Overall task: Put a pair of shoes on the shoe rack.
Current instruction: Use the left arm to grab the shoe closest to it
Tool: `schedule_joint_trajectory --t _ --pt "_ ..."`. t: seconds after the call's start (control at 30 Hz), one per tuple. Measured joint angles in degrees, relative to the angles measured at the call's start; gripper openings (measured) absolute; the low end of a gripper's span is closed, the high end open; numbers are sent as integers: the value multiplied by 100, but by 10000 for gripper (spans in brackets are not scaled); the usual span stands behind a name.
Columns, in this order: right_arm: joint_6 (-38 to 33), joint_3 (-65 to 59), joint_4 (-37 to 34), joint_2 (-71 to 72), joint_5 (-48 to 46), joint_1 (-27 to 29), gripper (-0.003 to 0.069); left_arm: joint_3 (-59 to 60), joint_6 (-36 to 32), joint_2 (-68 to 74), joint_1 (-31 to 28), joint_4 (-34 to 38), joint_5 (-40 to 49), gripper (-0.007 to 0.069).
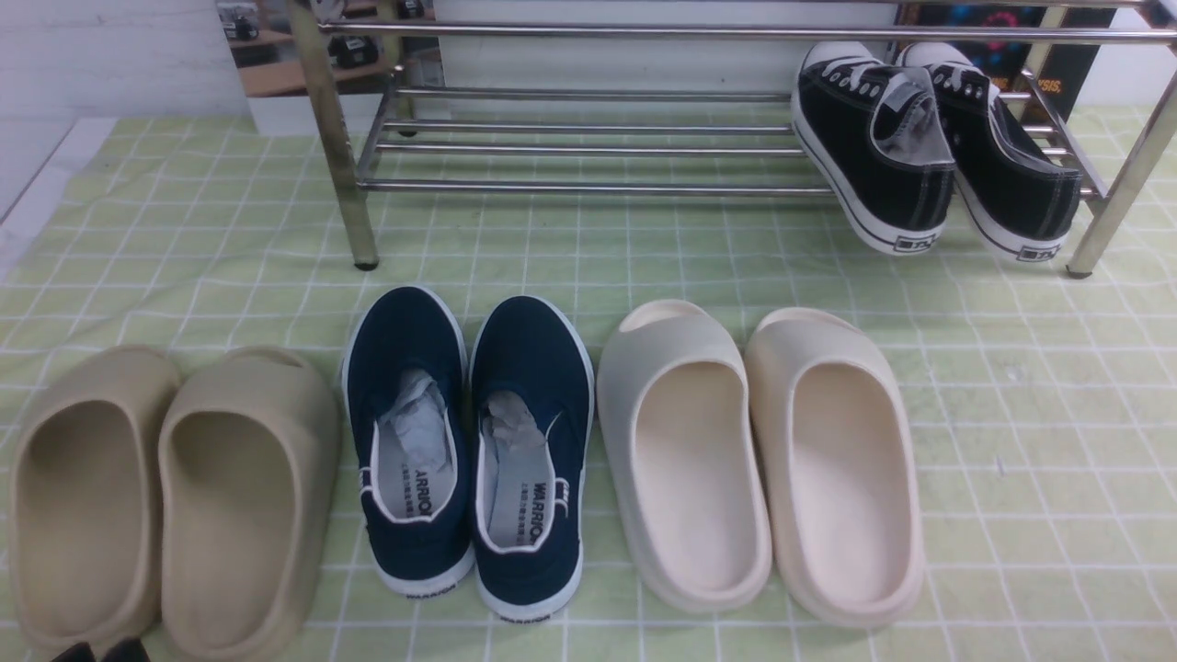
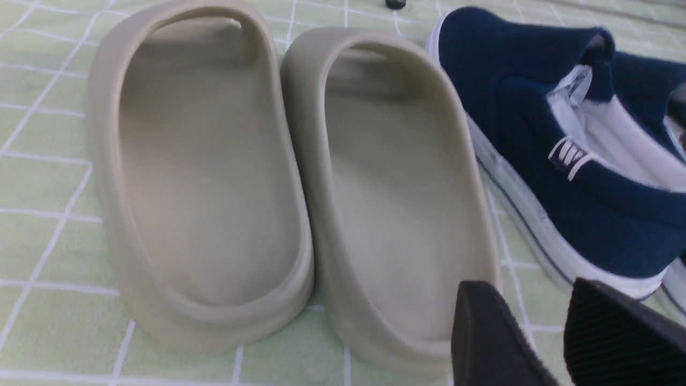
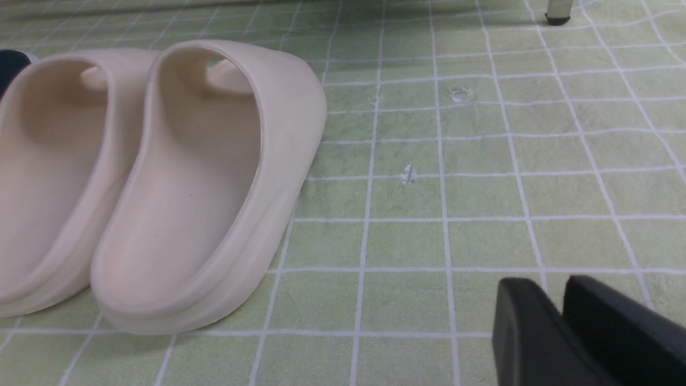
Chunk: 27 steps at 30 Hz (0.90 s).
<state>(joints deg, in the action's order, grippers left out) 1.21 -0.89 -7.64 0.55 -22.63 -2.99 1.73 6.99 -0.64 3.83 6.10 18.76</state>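
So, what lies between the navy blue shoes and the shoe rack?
Only bare green checked cloth. The front view shows nothing else from the toes of the navy shoes to the shoe rack.

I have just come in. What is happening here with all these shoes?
A two-armed robot is tidying shoes, but it holds nothing yet. The navy slip-on pair stands on the green checked cloth, between the beige slides and the cream slides, in front of the shoe rack. Black sneakers sit on the rack's right end. The left hand hangs open and empty beside the beige slides; the right hand is low near the cream slides, also empty.
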Motion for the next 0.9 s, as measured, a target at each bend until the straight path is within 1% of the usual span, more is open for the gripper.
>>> schedule_joint_trajectory --t 0.13,0.17,0.2,0.3,0.33,0.37,0.4,0.43,0.47,0.5,0.6,0.63,0.67,0.73,0.83,0.87,0.9 --pt "0 0 0 0 0 0 146 0 0 0 0 54 -1291 238" --pt "0 0 0 0 0 0 146 0 0 0 0 54 -1373 238" --pt "0 0 0 0 0 0 148 0 -16 0 0 54 -1972 238" --pt "0 0 0 0 -6 0 153 0 -42 0 0 54 -3228 238" --pt "0 0 0 0 -6 0 153 0 -42 0 0 54 -3308 238" --pt "0 0 0 0 -6 0 153 0 -36 0 0 54 -3995 238" --pt "0 0 0 0 -6 0 155 0 12 0 0 54 -4290 238" --pt "0 0 0 0 -6 0 155 0 29 0 0 54 -4364 238" --pt "0 0 0 0 -6 0 158 0 208 0 0 61 -4863 238" --pt "0 0 0 0 -6 0 159 0 354 0 0 67 -5141 238" --pt "0 0 0 0 -6 0 163 -30 1090 0 0 113 -5988 237" --pt "0 0 0 0 -6 0 163 -141 1378 0 0 113 -5934 228" --pt "0 0 0 0 -6 0 165 -347 1560 0 0 113 -5661 210" --pt "0 0 0 0 -6 0 168 -1020 1728 0 0 60 -4711 150" --pt "0 0 0 0 -6 0 174 -2281 1767 372 0 12 -2645 -6" --pt "0 0 0 0 -6 0 174 -2373 1767 424 0 5 -2340 -14" --pt "0 0 0 0 -6 0 176 -3067 1767 854 0 -28 -1342 -13"
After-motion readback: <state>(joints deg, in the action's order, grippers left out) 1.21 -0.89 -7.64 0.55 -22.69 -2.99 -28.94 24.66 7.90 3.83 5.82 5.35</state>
